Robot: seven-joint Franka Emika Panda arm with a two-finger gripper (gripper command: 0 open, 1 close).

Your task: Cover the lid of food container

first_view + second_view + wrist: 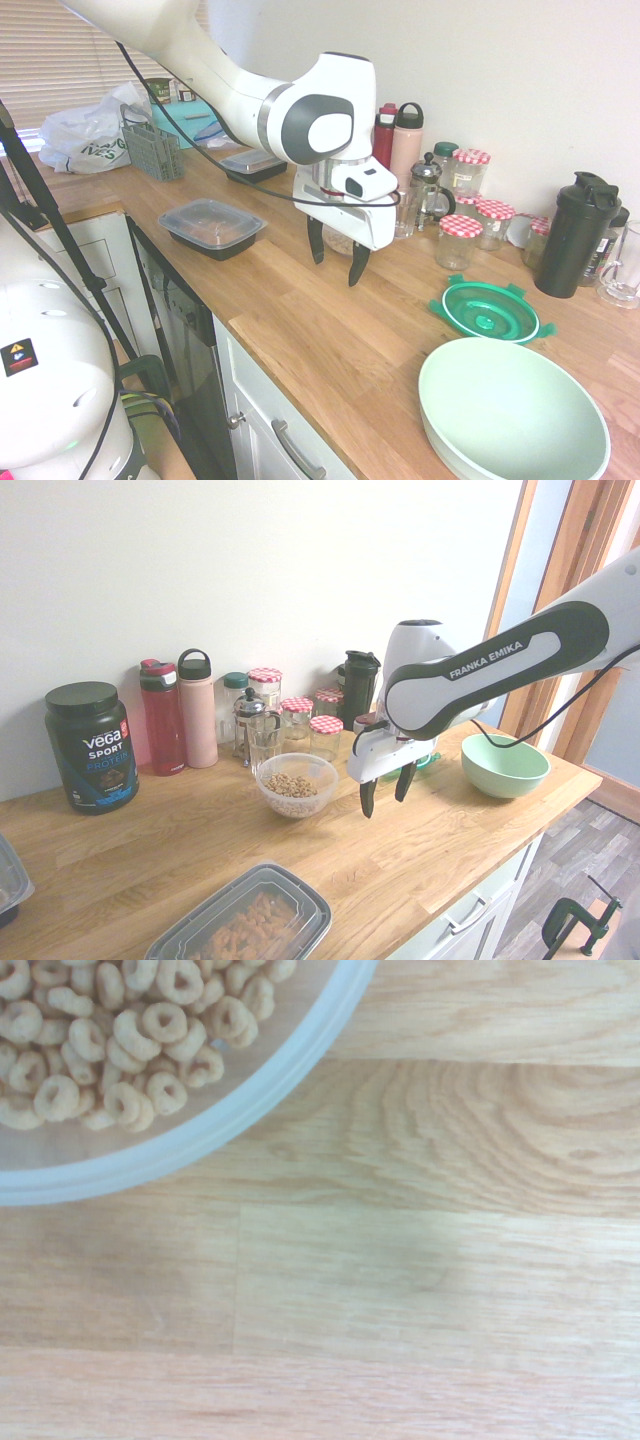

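Note:
The food container (296, 783) is a small clear round bowl of ring cereal standing on the wooden counter. Its rim (200, 1130) fills a corner of the wrist view. My gripper (385, 790) hangs just above the counter beside the container, fingers open and nothing between them. In the first exterior view the gripper (338, 258) blocks most of the container. The lid (488, 312), round translucent green with clip tabs, lies flat on the counter well apart from the gripper, next to the large bowl.
A large pale green bowl (512, 415) sits near the counter's front edge. Red-checked jars (460, 240), a French press (428, 195), bottles (198, 710) and a black shaker (575, 235) line the wall. Black lidded trays (212, 228) lie further along, and a protein tub (90, 745) stands by the wall.

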